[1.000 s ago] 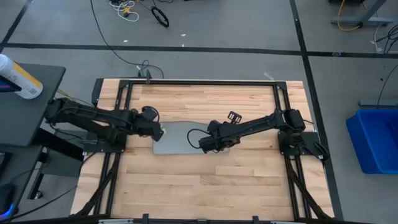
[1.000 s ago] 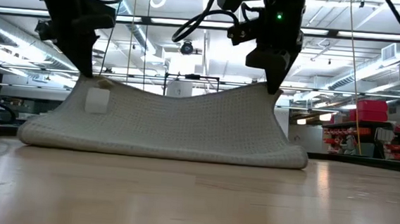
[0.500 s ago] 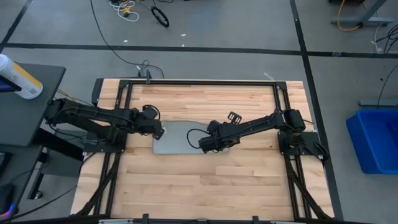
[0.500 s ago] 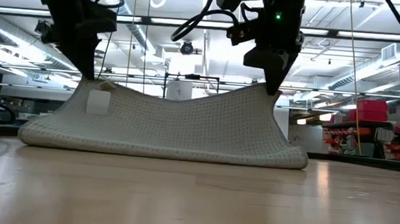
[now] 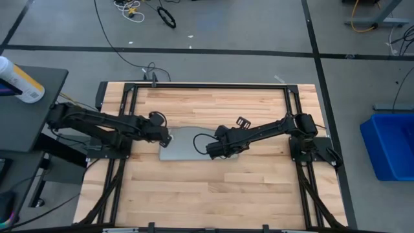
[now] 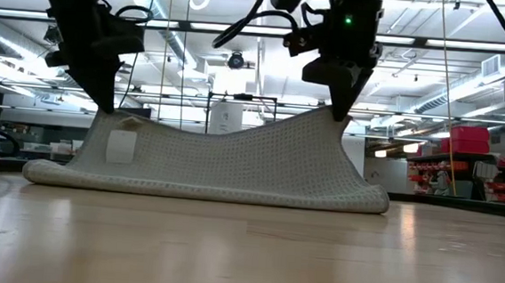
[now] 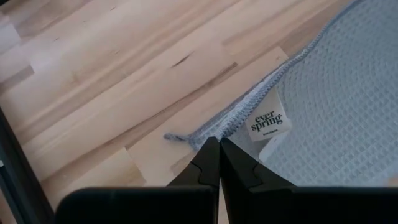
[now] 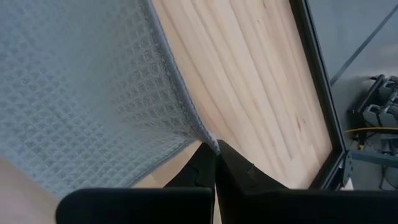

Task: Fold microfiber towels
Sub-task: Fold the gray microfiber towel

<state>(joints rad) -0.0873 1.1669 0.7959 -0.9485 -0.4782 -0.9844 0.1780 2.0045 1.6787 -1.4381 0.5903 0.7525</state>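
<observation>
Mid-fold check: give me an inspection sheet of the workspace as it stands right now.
Surface: wooden table, bare around the job.
Job's things: towel, grey-blue, two corners lifted, middle sagging, lower edge on the table; white tag near the left corner.
Clutter: nothing seen on the table.
Grippers: left gripper shut on the tagged corner; right gripper shut on the other corner.
Cables: loose cables on the floor.
Surroundings: blue bin beside the table.

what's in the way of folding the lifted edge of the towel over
Nothing visible. The left gripper and right gripper each pinch a raised corner of the towel; the wooden table around it shows only bare wood.
</observation>
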